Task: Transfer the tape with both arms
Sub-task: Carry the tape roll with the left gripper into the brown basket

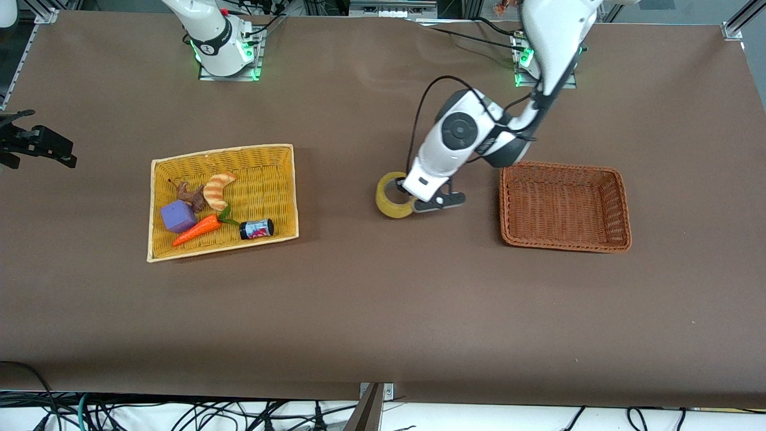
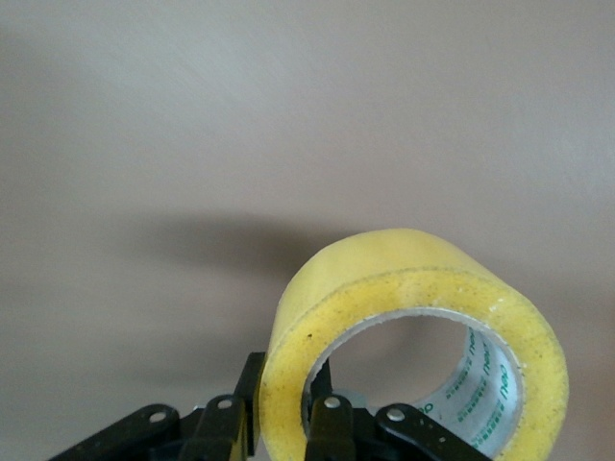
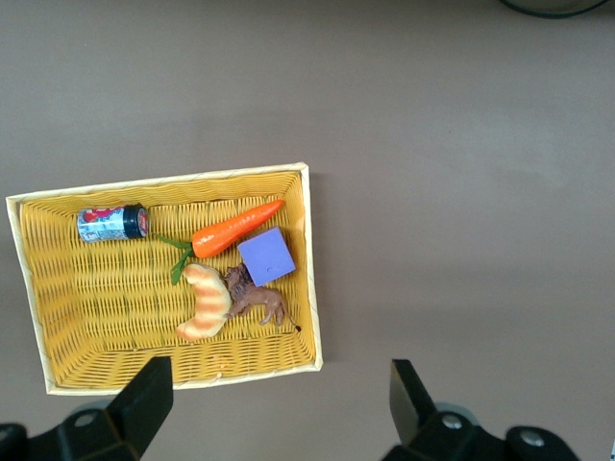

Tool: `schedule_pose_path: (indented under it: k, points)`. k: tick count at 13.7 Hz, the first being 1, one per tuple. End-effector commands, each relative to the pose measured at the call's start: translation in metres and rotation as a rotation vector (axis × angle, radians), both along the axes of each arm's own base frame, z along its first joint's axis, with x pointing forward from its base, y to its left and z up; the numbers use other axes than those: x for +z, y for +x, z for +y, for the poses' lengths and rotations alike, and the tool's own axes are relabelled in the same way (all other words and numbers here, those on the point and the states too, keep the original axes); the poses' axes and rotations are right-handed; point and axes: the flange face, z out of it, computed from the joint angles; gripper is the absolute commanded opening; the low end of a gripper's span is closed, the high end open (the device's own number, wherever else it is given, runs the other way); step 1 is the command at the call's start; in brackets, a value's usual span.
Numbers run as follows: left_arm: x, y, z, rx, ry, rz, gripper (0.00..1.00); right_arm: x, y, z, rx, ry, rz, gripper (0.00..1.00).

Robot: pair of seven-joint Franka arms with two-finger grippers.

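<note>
The tape (image 1: 390, 199), a yellowish roll with a grey-white core, is held roughly flat, hole up, between the two baskets. My left gripper (image 1: 407, 197) is shut on its wall, one finger inside the ring and one outside. In the left wrist view the tape (image 2: 413, 279) fills the lower part, clamped in the left gripper (image 2: 288, 423). I cannot tell whether the roll touches the table. My right gripper (image 1: 36, 143) waits high at the right arm's end of the table. In the right wrist view the right gripper (image 3: 279, 403) is open and empty.
A yellow wicker basket (image 1: 281, 179) toward the right arm's end holds a croissant (image 1: 218, 187), a purple cube (image 1: 178, 216), a carrot (image 1: 197, 230), a small black can (image 1: 257, 228) and a brown figure. A brown wicker basket (image 1: 622, 203) stands beside the tape, toward the left arm's end.
</note>
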Motion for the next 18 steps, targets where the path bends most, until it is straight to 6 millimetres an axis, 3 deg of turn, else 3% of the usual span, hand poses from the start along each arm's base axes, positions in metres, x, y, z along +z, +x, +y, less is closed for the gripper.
schedule_pose_path:
  k: [1, 4, 7, 9, 13, 15, 18]
  points:
    - [0.068, 0.022, 0.09, -0.112, 0.022, 0.022, 0.0, 0.003, 0.002, 0.001, 0.002, 0.012, -0.009, 1.0]
    - [0.097, 0.03, 0.173, -0.26, 0.031, 0.052, 0.0, 0.004, 0.001, 0.001, 0.002, 0.012, -0.011, 1.0]
    - [0.077, 0.034, 0.253, -0.37, 0.028, 0.067, 0.0, 0.003, 0.002, 0.001, 0.002, 0.012, -0.009, 1.0]
    - [0.059, 0.034, 0.287, -0.429, 0.02, 0.067, 0.0, 0.003, 0.002, 0.0, -0.001, 0.012, -0.009, 1.0]
    - [0.003, 0.021, 0.319, -0.509, 0.015, 0.023, 0.0, 0.003, 0.002, 0.002, 0.0, 0.02, -0.01, 1.0]
    - [-0.02, 0.024, 0.322, -0.522, 0.018, -0.004, 0.0, 0.0, 0.004, 0.003, 0.0, 0.031, -0.012, 1.0]
    - [-0.035, 0.025, 0.326, -0.517, 0.019, -0.005, 0.0, 0.0, 0.004, 0.003, 0.0, 0.032, -0.01, 1.0]
